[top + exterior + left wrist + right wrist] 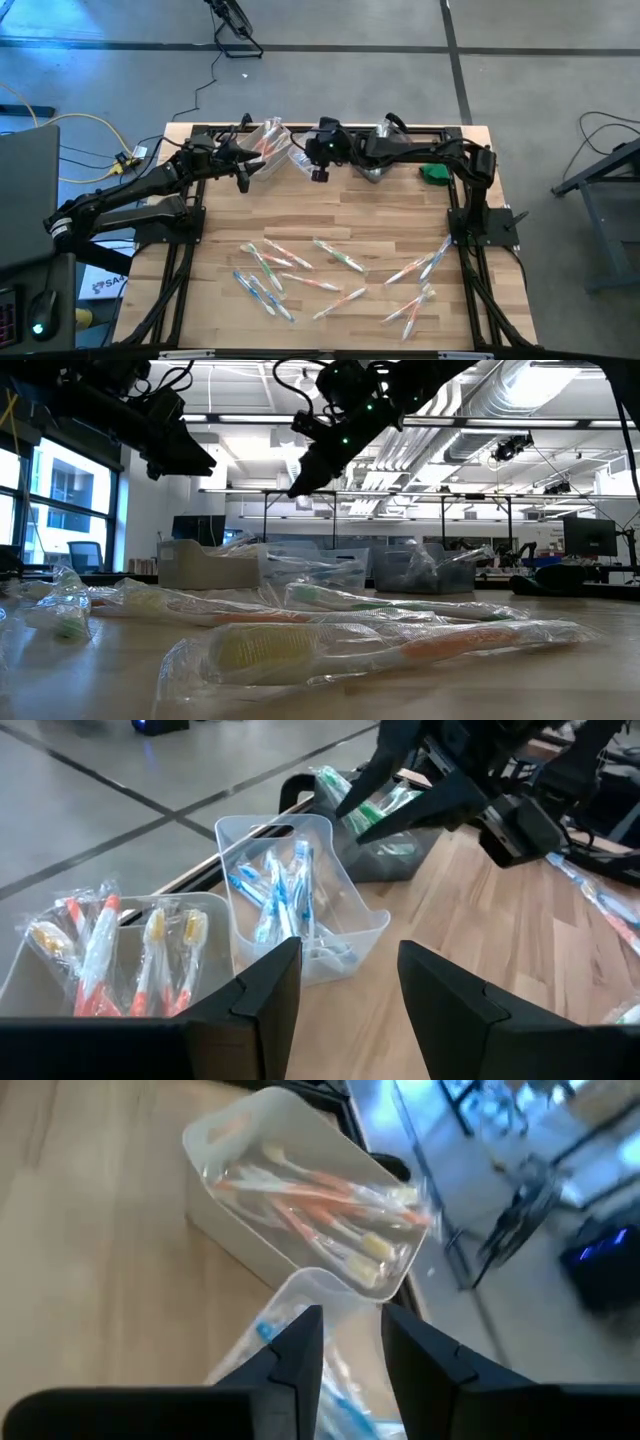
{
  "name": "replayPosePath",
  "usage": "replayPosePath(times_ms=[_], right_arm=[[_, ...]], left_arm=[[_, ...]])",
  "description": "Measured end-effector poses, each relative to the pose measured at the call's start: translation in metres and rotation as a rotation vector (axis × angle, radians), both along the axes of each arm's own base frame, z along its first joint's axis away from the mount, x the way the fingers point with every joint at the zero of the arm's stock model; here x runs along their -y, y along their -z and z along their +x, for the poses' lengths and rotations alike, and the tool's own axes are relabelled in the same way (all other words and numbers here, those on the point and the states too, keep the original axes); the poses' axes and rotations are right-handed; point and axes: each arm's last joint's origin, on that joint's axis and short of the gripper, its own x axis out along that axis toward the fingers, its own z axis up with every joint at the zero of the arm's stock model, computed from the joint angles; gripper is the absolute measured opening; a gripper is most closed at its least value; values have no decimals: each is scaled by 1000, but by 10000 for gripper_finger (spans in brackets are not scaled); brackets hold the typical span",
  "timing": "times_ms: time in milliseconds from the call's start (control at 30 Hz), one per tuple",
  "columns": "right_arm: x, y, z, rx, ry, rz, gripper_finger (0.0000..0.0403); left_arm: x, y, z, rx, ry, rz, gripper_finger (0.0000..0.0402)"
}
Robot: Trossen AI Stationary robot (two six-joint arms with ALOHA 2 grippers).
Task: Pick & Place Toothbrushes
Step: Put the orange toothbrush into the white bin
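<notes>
- On the wooden surface [390,215], near its front edge, about thirteen wrapped toothbrushes [340,262] are seen lying loose, though the count is not sure, since some overlap. These are judged to be the ones left to move.
- At the back of the surface, three bins are lined up in a row. Toothbrushes have been put into each by color, so the task is judged to be partly done.
- The white bin [60,970] is seen at the left end, and about four toothbrushes with orange and red handles are held in it.
- The clear bin [300,890] is seen in the middle, and several blue toothbrushes are stood up in it. They are too bunched to be counted.
- The gray bin [385,855] is seen at the right end, and green toothbrushes are held in it. How many cannot be told.
- The right gripper [318,175] is held up over the clear bin. Its fingers are parted only a little, and nothing is seen between them.
- The left gripper [243,184] is held up just in front of the white bin. Its fingers are spread apart, and nothing is carried.
- One small green thing [434,173] is seen at the back right, beside the gray bin.
</notes>
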Motion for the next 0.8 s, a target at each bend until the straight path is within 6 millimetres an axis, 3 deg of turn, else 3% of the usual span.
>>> replayPosePath(times_ms=[100, 400, 567, 800], right_arm=[[-2, 2, -2, 10, 60, 98, 96], [-2, 7, -37, -243, 55, 245, 96], [-7, -4, -59, -123, -86, 431, 96], [-10, -18, -103, 81, -72, 406, 96]], left_arm=[[0, 0, 0, 6, -4, -12, 164], [1, 6, -2, -46, -3, -48, 164], [1, 7, -2, -59, -3, -56, 164], [1, 7, -2, -57, -2, -55, 164]])
